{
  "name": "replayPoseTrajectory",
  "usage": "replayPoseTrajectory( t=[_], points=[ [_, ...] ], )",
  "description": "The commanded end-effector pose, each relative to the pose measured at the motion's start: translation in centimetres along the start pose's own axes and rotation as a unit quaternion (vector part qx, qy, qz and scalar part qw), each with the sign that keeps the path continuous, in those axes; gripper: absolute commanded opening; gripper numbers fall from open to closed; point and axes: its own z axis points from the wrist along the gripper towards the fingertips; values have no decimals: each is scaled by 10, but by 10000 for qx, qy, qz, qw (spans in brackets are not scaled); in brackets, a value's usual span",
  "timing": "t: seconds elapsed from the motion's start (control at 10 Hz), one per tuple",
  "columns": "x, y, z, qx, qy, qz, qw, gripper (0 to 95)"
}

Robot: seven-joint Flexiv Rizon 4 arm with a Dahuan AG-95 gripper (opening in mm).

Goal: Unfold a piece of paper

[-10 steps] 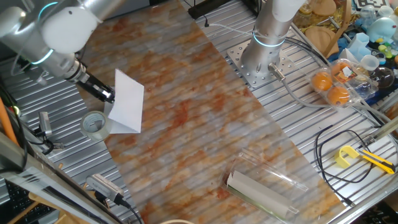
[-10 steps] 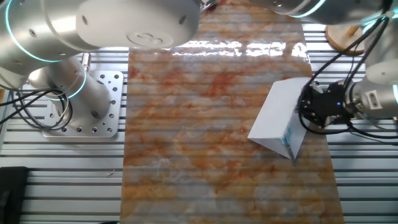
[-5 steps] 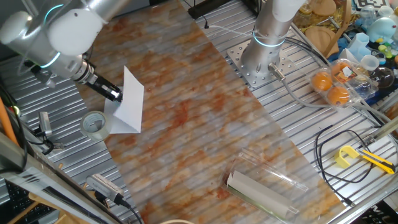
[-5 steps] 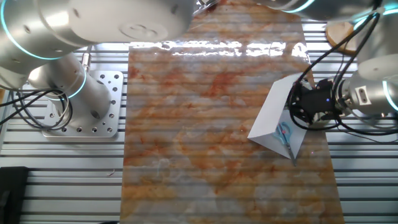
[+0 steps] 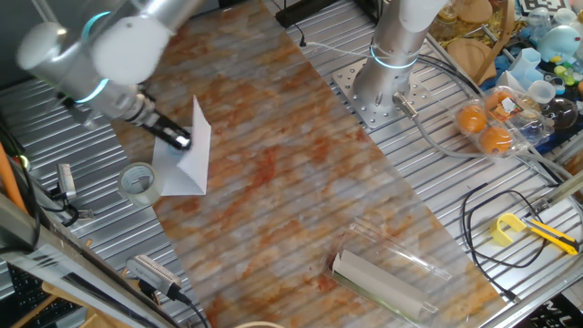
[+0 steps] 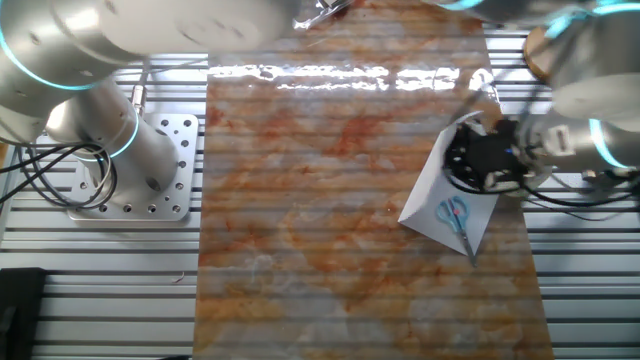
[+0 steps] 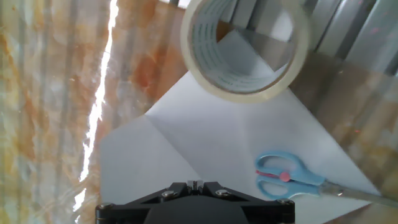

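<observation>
The piece of paper [image 5: 189, 169] is a white creased sheet at the left edge of the mat. Its lower half lies flat and its upper flap stands nearly upright. My gripper [image 5: 181, 139] is shut on the raised flap's edge, seen also in the other fixed view [image 6: 470, 160]. There the paper [image 6: 430, 195] lies under blue-handled scissors [image 6: 455, 215]. In the hand view my gripper [image 7: 195, 184] has its jaws together, looking down on the flat half of the paper [image 7: 186, 137], the scissors [image 7: 289, 175] and a tape roll [image 7: 245, 46] resting on the sheet's far corner.
The tape roll [image 5: 138, 181] sits just left of the paper. A grey-white roll in clear plastic casing [image 5: 383, 273] lies at the near mat end. A second arm's base [image 5: 387, 73] stands at the back. Oranges [image 5: 487, 123], cables and a yellow tool [image 5: 510, 228] lie at the right.
My gripper has moved right across the sheet with the flap's edge, tipping the already raised flap to the right. The scissors inside have come into view.
</observation>
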Motion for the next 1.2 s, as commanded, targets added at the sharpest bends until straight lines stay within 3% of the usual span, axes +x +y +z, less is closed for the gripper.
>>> replayPoseTrajectory(
  t=[0.1,0.6,0.8,1.0,1.1,1.2],
  points=[
    [-1,0,1,-28,38,16,10000,0],
    [11,10,19,-22,-4,129,9999,0],
    [11,10,19,-8,-20,185,9998,0],
    [11,10,19,238,-98,347,9991,0],
    [11,10,19,600,-176,468,9969,0],
    [11,10,19,664,-195,489,9964,0]
  ],
)
